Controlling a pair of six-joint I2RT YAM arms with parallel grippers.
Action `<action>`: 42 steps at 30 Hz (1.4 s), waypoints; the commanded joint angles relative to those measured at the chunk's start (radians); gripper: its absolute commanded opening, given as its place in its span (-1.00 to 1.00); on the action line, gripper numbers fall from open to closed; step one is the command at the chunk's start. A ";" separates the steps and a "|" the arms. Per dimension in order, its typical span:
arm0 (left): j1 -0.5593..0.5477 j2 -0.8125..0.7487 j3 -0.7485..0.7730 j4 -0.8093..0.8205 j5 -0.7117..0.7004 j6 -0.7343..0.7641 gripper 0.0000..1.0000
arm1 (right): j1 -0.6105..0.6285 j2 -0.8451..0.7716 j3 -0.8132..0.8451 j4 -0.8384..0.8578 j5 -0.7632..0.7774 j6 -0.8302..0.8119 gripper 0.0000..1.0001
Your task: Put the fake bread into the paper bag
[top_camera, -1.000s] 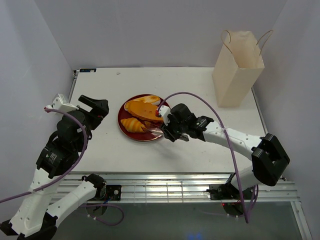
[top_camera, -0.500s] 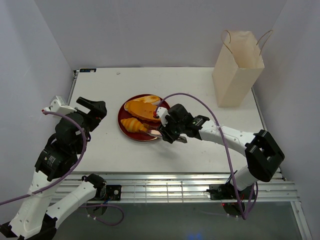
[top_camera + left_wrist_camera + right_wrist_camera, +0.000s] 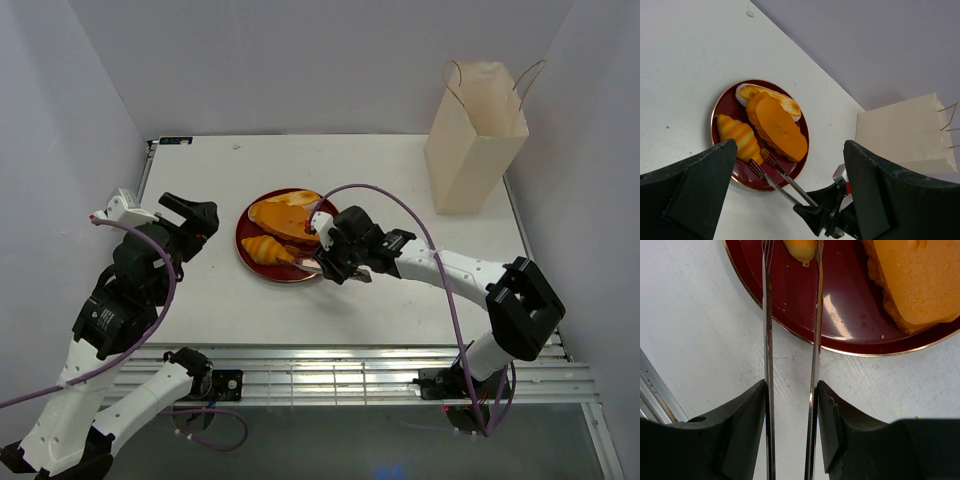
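Note:
The fake bread lies on a dark red plate (image 3: 243, 238): a striped croissant (image 3: 262, 247), an orange slice (image 3: 287, 217) and a long loaf (image 3: 785, 101) behind it. My right gripper (image 3: 335, 265) is shut on slim metal tongs (image 3: 305, 264). In the right wrist view the tongs' two arms (image 3: 767, 340) are spread and straddle the croissant's end (image 3: 801, 249). My left gripper (image 3: 190, 215) is open and empty, held above the table left of the plate. The paper bag (image 3: 474, 140) stands upright at the far right, well apart from both grippers.
The plate (image 3: 725, 104) sits mid-table, with the bag (image 3: 905, 132) beyond it. A purple cable (image 3: 400, 205) loops over my right arm. The metal rail (image 3: 350, 375) runs along the near table edge. Grey walls enclose three sides.
My right gripper has barely moved with the tongs, keeping their tips on the plate at the croissant's end. My left arm has shifted only slightly.

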 commanded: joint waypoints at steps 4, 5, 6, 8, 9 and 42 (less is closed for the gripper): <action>-0.007 -0.013 -0.074 0.040 -0.012 0.078 0.96 | 0.001 0.019 0.038 0.083 -0.008 0.010 -0.01; -0.007 -0.022 -0.103 0.065 -0.035 0.114 0.96 | 0.001 0.026 0.044 0.077 -0.015 0.012 -0.02; -0.005 -0.032 -0.135 0.095 -0.042 0.155 0.96 | 0.001 0.042 0.052 0.069 -0.016 0.010 -0.01; -0.005 -0.064 -0.233 0.189 -0.053 0.265 0.96 | 0.001 0.054 0.065 0.066 -0.019 0.010 -0.01; -0.005 -0.075 -0.266 0.218 -0.058 0.295 0.96 | 0.001 0.059 0.066 0.069 -0.019 0.010 -0.01; -0.005 -0.165 -0.467 0.384 -0.070 0.475 0.96 | 0.001 -0.096 0.067 0.016 -0.018 0.039 -0.74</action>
